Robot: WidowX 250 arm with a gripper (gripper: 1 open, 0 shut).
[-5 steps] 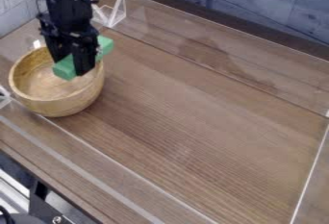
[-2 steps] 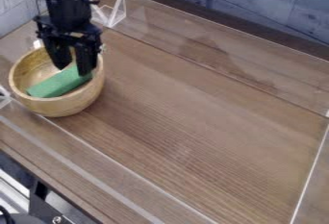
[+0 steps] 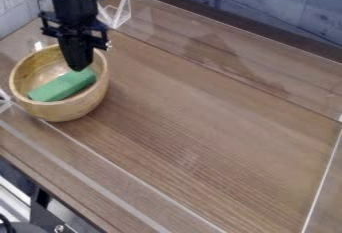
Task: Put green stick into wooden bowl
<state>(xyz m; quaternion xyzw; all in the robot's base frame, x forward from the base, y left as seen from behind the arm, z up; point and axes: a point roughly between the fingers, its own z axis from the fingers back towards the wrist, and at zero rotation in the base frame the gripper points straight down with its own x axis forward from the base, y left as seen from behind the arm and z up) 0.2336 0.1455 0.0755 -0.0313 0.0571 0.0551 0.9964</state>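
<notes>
The green stick [image 3: 63, 87] lies flat inside the wooden bowl [image 3: 30, 99] at the left of the table, free of any grip. My black gripper [image 3: 82, 62] hangs pointing down just above the bowl's far right rim, over one end of the stick. Its fingers are pressed together with nothing between them.
A clear plastic wall [image 3: 201, 32] runs along the back and sides of the wooden tabletop [image 3: 201, 117]. A small clear stand [image 3: 118, 12] sits behind the bowl. The table's front edge [image 3: 134, 202] drops off toward the camera.
The stick, held above the bowl a second ago, dropped into it when the fingers spread. The fingers have since closed empty above it.
</notes>
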